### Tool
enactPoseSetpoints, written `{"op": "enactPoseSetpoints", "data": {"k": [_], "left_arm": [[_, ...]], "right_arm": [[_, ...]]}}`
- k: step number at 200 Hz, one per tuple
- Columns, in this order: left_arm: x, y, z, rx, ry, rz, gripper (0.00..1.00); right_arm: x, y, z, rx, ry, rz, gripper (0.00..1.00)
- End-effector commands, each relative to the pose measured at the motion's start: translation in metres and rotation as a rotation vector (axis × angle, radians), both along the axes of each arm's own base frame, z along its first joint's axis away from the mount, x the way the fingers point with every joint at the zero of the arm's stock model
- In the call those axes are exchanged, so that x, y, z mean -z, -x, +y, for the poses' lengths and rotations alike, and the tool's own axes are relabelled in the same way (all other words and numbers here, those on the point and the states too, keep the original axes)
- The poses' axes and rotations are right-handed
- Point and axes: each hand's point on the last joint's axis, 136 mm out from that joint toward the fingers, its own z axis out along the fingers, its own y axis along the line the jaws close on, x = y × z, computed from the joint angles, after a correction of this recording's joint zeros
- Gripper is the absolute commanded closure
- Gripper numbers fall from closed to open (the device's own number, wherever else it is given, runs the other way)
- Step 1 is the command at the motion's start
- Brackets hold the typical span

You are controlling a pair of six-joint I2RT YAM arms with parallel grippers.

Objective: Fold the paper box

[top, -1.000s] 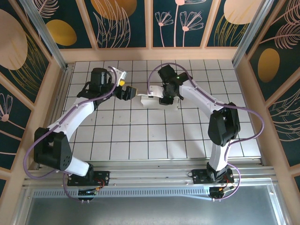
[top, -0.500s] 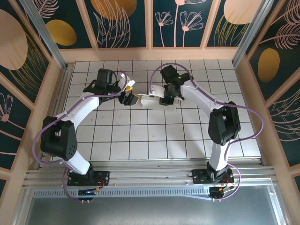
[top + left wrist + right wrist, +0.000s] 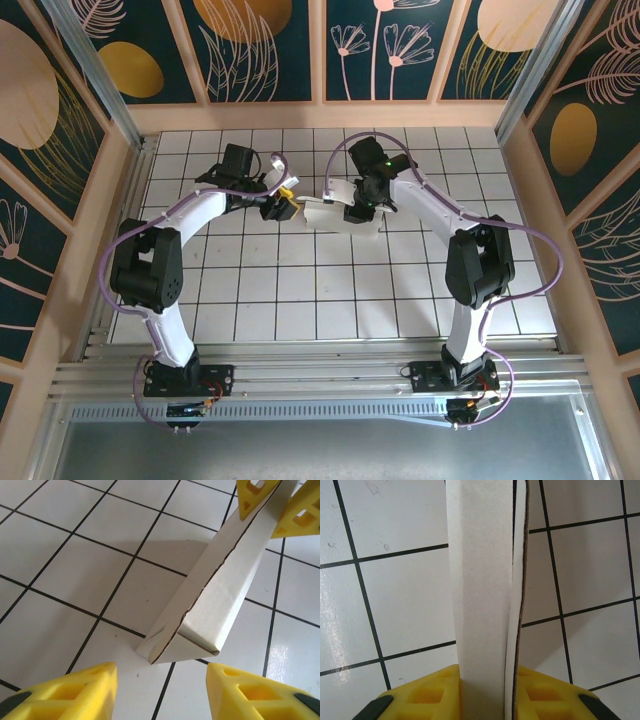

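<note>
- The left pincer (image 3: 161,680) hovers low over the tiled worktop (image 3: 60,545). Its yellow fingers are spread and touch nothing. The near corner of the box lies just ahead of the gap between them, so the pincer looks lined up to close on that end.
- The box (image 3: 220,595), white cardboard folded into a narrow wedge, runs from just ahead of the left pincer to the grip of the right one. Its near corner appears to be held clear of the worktop. A dark seam gapes along its upper edge, which suggests the fold is not yet finished.
- The right pincer (image 3: 487,692) is clamped on the far end of the box, with two cardboard layers pinched between its fingers. It is apparently there to steady the piece on edge while the free end is worked.
</note>
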Motion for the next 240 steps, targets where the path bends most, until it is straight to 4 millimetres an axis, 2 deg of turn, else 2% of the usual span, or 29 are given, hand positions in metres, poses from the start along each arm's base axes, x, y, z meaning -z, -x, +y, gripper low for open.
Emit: {"op": "enactPoseSetpoints", "data": {"k": [1,38,49,91,120,158,175,203,240], "left_arm": [[-0.017,0.006,-0.013,0.049,0.082,0.007,0.50],[-0.025,-0.010,-0.017,-0.011,0.116,0.030,0.47],[-0.022,-0.014,-0.018,-0.016,0.102,0.051,0.47],[0.000,-0.007,-0.023,0.083,0.034,0.148,0.48],[0.004,-0.006,-0.023,0.111,0.021,0.178,0.54],[-0.008,-0.005,-0.029,0.121,0.067,0.163,0.66],[-0.010,-0.004,-0.030,0.114,0.082,0.164,0.71],[-0.008,-0.005,-0.035,0.084,0.075,0.196,0.85],[-0.002,0.001,-0.042,0.079,0.033,0.200,0.90]], "right_arm": [[0.013,0.006,0.001,-0.003,-0.007,0.048,0.75],[0.013,0.007,0.001,-0.005,-0.009,0.052,0.74],[0.013,0.007,0.002,-0.005,-0.014,0.055,0.75],[0.014,0.006,0.003,-0.008,-0.013,0.060,0.75],[0.013,0.006,0.004,-0.004,-0.016,0.061,0.74],[0.016,0.006,0.003,0.004,-0.013,0.066,0.72],[0.018,0.003,0.003,0.023,-0.006,0.058,0.65],[0.021,-0.004,0.002,0.073,0.002,0.053,0.52],[0.023,-0.005,0.003,0.094,-0.003,0.060,0.48]]}}
